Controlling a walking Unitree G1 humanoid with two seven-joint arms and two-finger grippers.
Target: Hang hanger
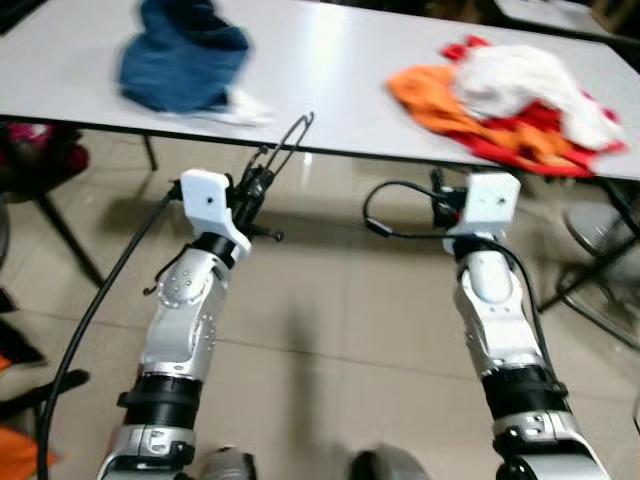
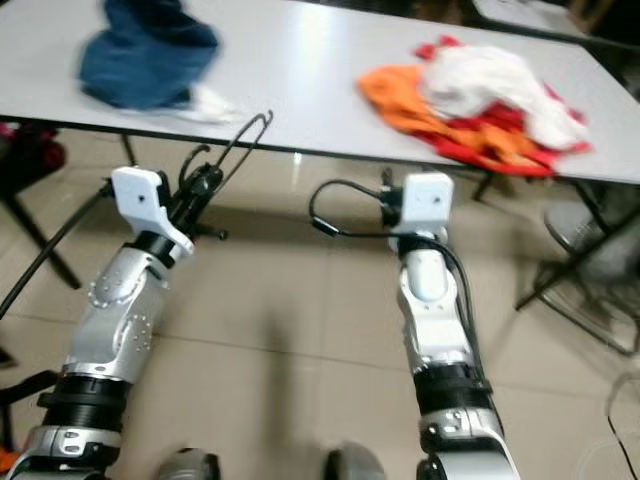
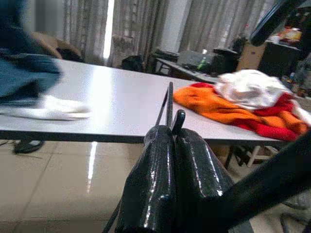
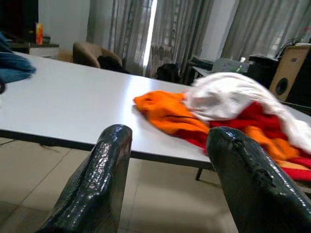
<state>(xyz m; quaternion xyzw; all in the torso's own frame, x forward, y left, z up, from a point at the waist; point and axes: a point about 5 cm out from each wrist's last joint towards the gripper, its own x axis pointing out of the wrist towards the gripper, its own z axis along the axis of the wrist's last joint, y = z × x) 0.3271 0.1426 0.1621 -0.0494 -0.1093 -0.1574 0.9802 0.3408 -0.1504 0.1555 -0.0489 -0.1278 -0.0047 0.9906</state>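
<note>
The left gripper (image 1: pixel 262 180) has its jaws clamped on the black hanger (image 1: pixel 290 138) just below the surface (image 1: pixel 330 70) edge, right gripper (image 4: pixel 167 184) wide and empty, so I'd keep that hook upright while finding a rail.

table (image 1: pixel 330 90) ahead; clothes (image 1: pixel 185 55) on its left, clothes pile (image 1: pixel 510 95) on right; hanger (image 1: pixel 285 150) before near edge, left

Left tool (image 1: pixel 262 185) clamped on thin black hanger (image 1: pixel 290 140) near counter (image 1: pixel 330 70) edge, blue cloth (image 1: pixel 185 55) far left, orange-red-white pile (image 1: pixel 510 95) far right
</note>
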